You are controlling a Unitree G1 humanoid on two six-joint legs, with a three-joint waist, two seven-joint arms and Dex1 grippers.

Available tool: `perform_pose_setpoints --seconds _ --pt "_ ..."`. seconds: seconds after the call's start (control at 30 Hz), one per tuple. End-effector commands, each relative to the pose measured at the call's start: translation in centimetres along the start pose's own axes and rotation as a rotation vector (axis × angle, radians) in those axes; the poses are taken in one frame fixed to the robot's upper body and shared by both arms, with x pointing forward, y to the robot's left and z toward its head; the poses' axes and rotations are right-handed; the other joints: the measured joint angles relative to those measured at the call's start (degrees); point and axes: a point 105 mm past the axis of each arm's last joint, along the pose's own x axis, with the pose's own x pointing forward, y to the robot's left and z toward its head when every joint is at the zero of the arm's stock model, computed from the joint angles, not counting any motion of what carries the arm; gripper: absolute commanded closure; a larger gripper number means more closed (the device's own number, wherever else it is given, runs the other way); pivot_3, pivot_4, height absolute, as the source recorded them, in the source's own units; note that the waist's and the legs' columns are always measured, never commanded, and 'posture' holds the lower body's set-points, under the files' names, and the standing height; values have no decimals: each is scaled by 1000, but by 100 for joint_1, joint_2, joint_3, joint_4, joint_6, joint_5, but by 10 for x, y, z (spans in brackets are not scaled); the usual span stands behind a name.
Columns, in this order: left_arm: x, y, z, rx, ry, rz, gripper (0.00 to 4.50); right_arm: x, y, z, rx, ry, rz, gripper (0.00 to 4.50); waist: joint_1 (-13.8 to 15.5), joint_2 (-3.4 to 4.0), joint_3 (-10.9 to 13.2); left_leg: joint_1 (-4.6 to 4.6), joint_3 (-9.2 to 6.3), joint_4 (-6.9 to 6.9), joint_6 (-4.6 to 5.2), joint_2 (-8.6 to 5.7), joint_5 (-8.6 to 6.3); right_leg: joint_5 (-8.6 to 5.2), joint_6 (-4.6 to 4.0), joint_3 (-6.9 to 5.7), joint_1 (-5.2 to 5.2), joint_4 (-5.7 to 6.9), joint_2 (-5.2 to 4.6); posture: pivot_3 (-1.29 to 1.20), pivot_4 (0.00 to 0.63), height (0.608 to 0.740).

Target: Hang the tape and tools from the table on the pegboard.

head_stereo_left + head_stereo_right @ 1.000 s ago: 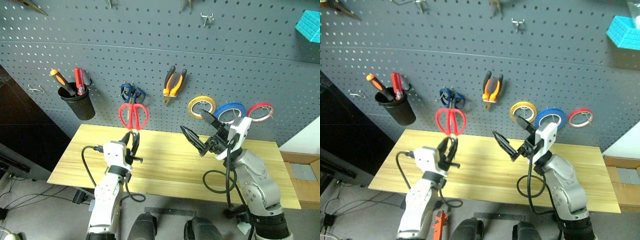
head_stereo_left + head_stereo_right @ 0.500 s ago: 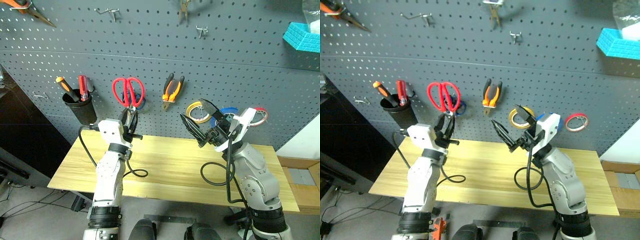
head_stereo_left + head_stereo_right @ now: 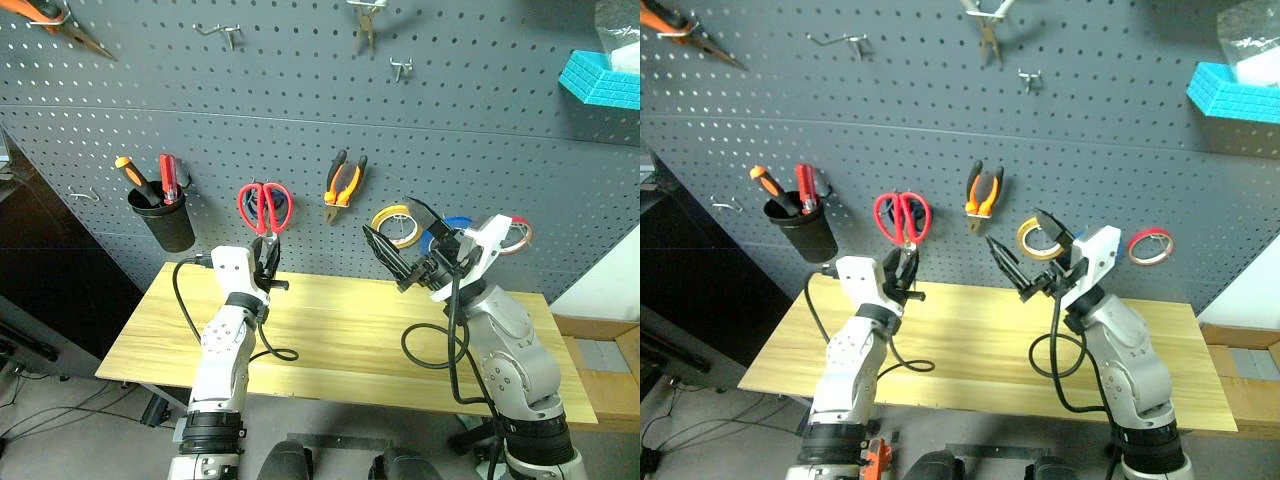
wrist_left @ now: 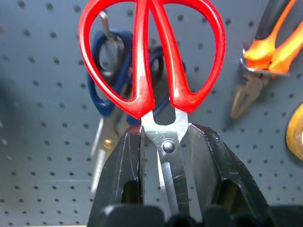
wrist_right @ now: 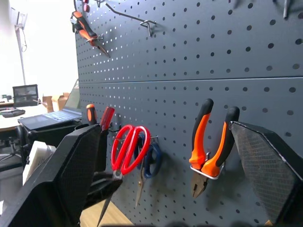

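Red-handled scissors stand upright, pinched at the pivot in left claw.

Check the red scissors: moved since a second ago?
Yes. The red scissors, held by the left gripper, rose from below the blue-handled scissors to right in front of them at the pegboard.

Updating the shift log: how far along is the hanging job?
Done: the orange-and-black pliers and blue tape hang on the pegboard. In hand: the left end effector grips the red-handled scissors at the pivot, handles up against the board by the blue scissors. The right end effector is open. Left: hooking the scissors, releasing.
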Motion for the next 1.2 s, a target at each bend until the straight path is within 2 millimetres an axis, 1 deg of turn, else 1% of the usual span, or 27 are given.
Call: perform_pose_setpoints --seconds 0.03,0.07,0.1,0.17,0.2,0.33,0.47,0.67,0.73,0.8,0.9,1.0,1.07,1.2 --pt "3 0 12 17 -37 11 3119 3 3 12 -27 -40 17 0 -8 0 0 1 0 1 0 0 0 0 0 0 0 2 0 68 49 740" --pt "3 1 12 23 -38 14 2744 3 3 12 -28 -39 18 0 -9 0 0 0 -1 2 0 1 0 0 0 0 0 3 0 68 49 740" --pt "4 1 12 20 -38 13 2511 3 4 12 -30 -37 21 0 -12 0 0 1 -1 2 0 1 0 0 0 0 1 3 0 66 54 740" --pt "5 0 14 11 -43 12 1886 2 4 12 -31 -34 24 0 -25 0 0 1 0 2 0 0 0 0 0 1 1 3 0 66 54 740" --pt "6 0 14 10 -44 13 1479 2 5 12 -33 -34 26 0 -31 0 0 1 0 2 0 0 0 0 0 1 1 3 0 66 54 740" --pt "8 1 15 8 -45 15 90 1 5 11 -35 -29 29 0 -38 1 0 1 -1 2 0 0 0 0 0 1 1 2 0 64 60 740" --pt "6 3 11 10 -35 17 38 1 6 10 -36 -26 30 0 -52 1 1 1 0 1 0 0 0 0 0 2 1 2 0 63 67 740" --pt "-6 9 -6 42 37 20 38 -2 13 6 -32 6 72 0 -111 5 8 1 -1 0 1 1 0 0 0 2 1 1 -1 66 90 740" --pt "-17 25 -20 71 110 77 38 -4 20 -8 -51 69 113 0 -120 10 14 2 -1 -1 1 1 -1 0 -1 2 2 1 -1 71 98 740" --pt "-23 44 -27 117 164 136 38 -5 26 -17 -65 112 153 0 -124 12 23 6 0 -3 2 2 -1 -1 -2 2 3 0 -1 75 102 740" --pt "-27 75 -28 165 214 215 38 -4 39 -25 -67 143 229 0 -127 15 89 8 -3 -2 3 6 -1 -2 -2 -1 3 4 1 89 127 740" --pt "-29 101 -28 205 266 243 38 5 54 -42 -92 207 331 0 -127 20 167 12 -6 0 7 7 1 -2 -2 -5 7 3 1 102 144 740" --pt "-29 110 -28 236 301 242 38 10 61 -49 -105 227 374 0 -119 18 216 12 -6 1 9 5 3 -2 -2 -5 7 2 -1 118 160 740" --pt "-29 130 -33 297 401 241 38 26 65 -66 -135 269 390 0 -112 10 321 5 -8 -2 10 1 2 -1 -3 -9 4 0 -9 133 176 740"
